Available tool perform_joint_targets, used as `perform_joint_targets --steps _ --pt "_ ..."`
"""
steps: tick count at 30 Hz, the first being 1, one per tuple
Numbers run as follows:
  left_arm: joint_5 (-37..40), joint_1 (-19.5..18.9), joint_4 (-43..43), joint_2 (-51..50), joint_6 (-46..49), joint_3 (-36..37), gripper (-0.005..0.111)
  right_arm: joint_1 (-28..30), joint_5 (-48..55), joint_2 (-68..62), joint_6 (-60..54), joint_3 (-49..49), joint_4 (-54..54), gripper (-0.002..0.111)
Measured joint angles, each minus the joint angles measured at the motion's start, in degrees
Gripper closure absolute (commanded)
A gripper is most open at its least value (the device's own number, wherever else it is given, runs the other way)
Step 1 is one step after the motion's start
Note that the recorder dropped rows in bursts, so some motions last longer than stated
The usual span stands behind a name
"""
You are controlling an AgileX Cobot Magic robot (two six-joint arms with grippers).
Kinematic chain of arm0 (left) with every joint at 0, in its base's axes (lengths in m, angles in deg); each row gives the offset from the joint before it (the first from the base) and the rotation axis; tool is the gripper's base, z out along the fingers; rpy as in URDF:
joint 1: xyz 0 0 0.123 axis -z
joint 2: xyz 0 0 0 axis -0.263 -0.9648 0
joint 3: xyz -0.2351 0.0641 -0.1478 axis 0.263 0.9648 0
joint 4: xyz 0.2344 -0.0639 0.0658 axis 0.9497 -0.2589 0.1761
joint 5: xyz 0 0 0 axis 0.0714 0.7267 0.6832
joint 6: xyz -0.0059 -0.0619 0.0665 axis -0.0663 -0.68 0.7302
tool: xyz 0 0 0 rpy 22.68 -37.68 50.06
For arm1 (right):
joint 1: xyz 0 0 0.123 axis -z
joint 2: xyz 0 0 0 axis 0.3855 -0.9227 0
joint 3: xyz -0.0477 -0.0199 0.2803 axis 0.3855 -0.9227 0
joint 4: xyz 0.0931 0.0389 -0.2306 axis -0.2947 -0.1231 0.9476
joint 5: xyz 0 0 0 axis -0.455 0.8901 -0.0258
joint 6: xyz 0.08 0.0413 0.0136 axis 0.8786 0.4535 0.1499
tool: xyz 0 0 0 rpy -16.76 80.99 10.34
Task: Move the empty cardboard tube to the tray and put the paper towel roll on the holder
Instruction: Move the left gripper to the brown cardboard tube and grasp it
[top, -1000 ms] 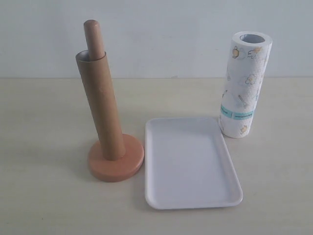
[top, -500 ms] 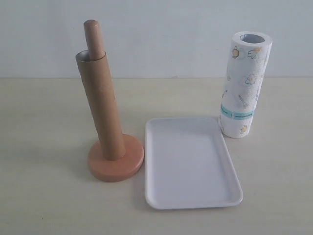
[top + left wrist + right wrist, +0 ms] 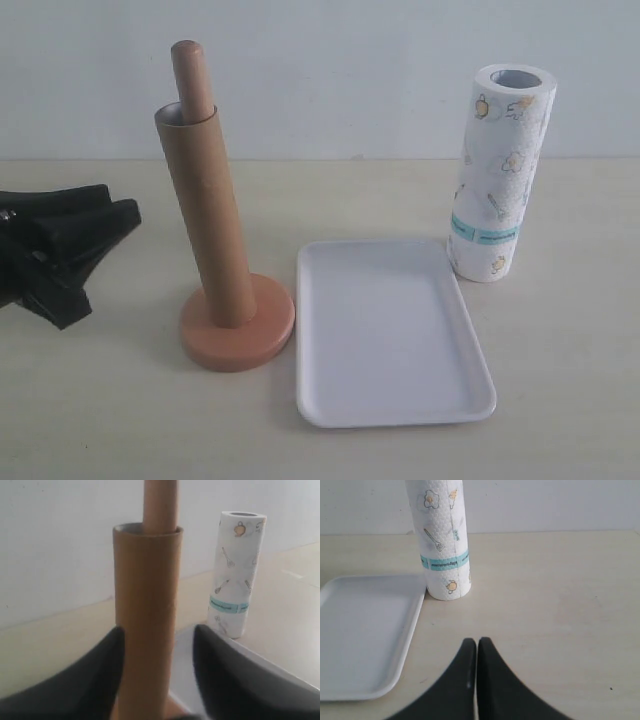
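Fingers of the left gripper (image 3: 118, 203) are spread wide and hold nothing. In the exterior view they sit well above the bench (image 3: 560, 350), left of the empty cardboard tube (image 3: 205, 220) and apart from it. In the left wrist view the tube shows in the gap between them. The brown tube stands nearly upright, sleeved over the pole of the holder (image 3: 240, 340), whose rounded top pokes out above it. Just right of the holder's round base lies the white tray (image 3: 395, 335). The paper towel roll (image 3: 500, 180) stands upright at the tray's far right corner. On the right gripper (image 3: 473, 642), the fingers are pressed together on nothing, pointing toward the roll.
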Motion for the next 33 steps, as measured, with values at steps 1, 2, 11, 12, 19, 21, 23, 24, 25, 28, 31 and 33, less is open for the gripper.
perform_joint_targets --steps 1,2,11,12,19,21,23,24,25,28,31,33 --pt "0.0 0.0 0.4 -1.1 -1.0 -0.5 0.034 0.0 0.0 0.0 0.0 0.0 0.0 0.108" --pt "0.0 0.0 0.6 -2.3 -2.0 -1.1 0.031 0.0 0.0 0.0 0.0 0.0 0.0 0.108" --pt "-2.0 0.0 3.1 -10.9 -5.4 -6.6 0.031 0.0 0.0 0.0 0.0 0.0 0.0 0.108" --pt "-2.4 0.0 3.7 -11.6 -5.4 -7.4 0.031 0.0 0.0 0.0 0.0 0.0 0.0 0.108" --pt "-5.2 0.0 6.7 -16.6 -6.3 -11.7 0.031 0.0 0.0 0.0 0.0 0.0 0.0 0.108" --pt "-5.3 0.0 6.8 -17.8 -7.3 -13.2 0.031 0.0 0.0 0.0 0.0 0.0 0.0 0.108" --pt "-5.3 0.4 6.8 -19.0 -7.9 -14.6 0.031 0.0 0.0 0.0 0.0 0.0 0.0 0.108" --pt "-5.3 0.9 6.8 -19.5 -8.0 -15.1 0.031 0.0 0.0 0.0 0.0 0.0 0.0 0.108" --pt "-5.3 1.5 6.8 -20.0 -8.1 -15.8 0.031 0.0 0.0 0.0 0.0 0.0 0.0 0.108" --pt "-3.9 4.1 6.8 -21.1 -8.2 -18.0 0.031 0.0 0.0 0.0 0.0 0.0 0.0 0.108" --pt "-1.5 6.0 6.2 -21.8 -8.2 -20.4 0.031 0.0 0.0 0.0 0.0 0.0 0.0 0.108" --pt "-0.1 6.6 5.8 -21.8 -8.2 -21.5 0.031 0.0 0.0 0.0 0.0 0.0 0.0 0.108"
